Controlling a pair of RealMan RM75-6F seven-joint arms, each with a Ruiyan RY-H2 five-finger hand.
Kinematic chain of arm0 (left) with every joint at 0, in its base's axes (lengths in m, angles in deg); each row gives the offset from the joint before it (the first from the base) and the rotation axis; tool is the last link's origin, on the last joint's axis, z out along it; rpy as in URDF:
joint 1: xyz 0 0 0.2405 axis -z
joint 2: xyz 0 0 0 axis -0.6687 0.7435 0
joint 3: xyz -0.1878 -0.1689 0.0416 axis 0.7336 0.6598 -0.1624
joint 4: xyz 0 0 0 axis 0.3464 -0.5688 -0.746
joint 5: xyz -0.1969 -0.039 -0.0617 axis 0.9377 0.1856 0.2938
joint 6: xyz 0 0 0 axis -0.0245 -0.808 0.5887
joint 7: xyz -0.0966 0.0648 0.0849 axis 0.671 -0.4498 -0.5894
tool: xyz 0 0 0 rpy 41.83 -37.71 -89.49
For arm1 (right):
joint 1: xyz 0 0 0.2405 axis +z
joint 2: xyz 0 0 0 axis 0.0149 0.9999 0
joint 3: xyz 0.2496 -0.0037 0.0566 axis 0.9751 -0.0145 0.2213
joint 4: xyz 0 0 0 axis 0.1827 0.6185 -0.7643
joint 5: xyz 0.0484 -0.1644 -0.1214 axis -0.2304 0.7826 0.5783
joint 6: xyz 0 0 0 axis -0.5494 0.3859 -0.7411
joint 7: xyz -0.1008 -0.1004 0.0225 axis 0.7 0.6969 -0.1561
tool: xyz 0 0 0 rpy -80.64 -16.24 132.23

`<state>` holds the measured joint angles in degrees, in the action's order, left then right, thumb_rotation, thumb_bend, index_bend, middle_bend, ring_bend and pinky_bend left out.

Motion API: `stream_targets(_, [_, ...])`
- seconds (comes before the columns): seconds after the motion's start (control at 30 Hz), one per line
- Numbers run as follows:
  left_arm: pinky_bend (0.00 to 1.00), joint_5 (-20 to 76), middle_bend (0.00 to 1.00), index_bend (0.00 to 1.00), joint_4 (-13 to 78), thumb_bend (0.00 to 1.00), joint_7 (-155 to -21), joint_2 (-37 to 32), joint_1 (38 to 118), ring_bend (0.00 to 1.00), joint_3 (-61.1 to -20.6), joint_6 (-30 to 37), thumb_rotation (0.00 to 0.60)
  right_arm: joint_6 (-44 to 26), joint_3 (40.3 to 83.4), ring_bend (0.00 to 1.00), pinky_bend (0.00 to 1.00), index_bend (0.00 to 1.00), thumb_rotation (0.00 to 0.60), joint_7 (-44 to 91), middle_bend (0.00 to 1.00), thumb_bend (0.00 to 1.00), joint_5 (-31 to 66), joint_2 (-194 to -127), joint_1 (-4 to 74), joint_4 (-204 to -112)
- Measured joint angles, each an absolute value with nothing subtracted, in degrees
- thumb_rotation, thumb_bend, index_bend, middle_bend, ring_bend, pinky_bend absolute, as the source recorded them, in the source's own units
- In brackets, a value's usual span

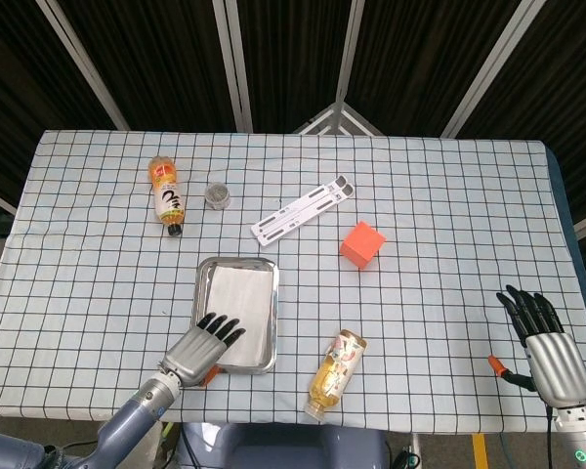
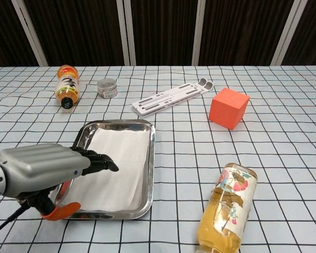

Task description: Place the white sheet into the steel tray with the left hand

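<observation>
The white sheet [image 1: 240,303] [image 2: 114,164] lies flat inside the steel tray [image 1: 202,275] [image 2: 151,158] near the table's front. My left hand [image 1: 201,347] [image 2: 45,170] hovers over the tray's near left corner, dark fingers [image 2: 99,161] stretched out above the sheet and holding nothing. Its palm hides the tray's near left rim in the chest view. My right hand [image 1: 548,348] is far off at the table's right front edge, fingers spread, empty; the chest view does not show it.
An orange drink bottle [image 1: 166,192] and a small round tin [image 1: 217,195] lie at the back left. A white slotted bracket [image 1: 302,209] and an orange cube [image 1: 361,243] sit behind the tray. A second bottle [image 1: 336,371] lies right of the tray.
</observation>
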<state>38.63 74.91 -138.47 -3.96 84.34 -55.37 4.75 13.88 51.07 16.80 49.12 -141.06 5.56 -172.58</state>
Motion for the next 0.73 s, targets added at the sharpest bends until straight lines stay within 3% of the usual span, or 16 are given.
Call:
stream_targets(0.13, [0.0,35.14,0.0,0.0,76.72,0.35,-137.94,-2.36,84.08,0.0,-55.29,3.32,0.6,13.91,51.08,0.0,0.0,0.0,0.6,16.76,0.0,0.29,49.12,-141.05,5.55,-172.55])
stream_targets(0.4, [0.0,24.31,0.0,0.0,79.1,0.11,-134.44,1.47,80.71,0.0,-56.09,-3.29,0.6,14.12,51.06,0.0,0.0,0.0,0.6,16.77,0.0,0.29,49.18,-141.02,5.45,-172.34])
stream_targets(0.73, [0.0,3.54,0.0,0.0,68.97,0.05,-119.16,6.65,64.82,0.0,-62.82,-24.27,0.6,14.68,51.18,0.0,0.0,0.0,0.6,18.54,0.0,0.29,49.69,-141.6,5.4,-171.93])
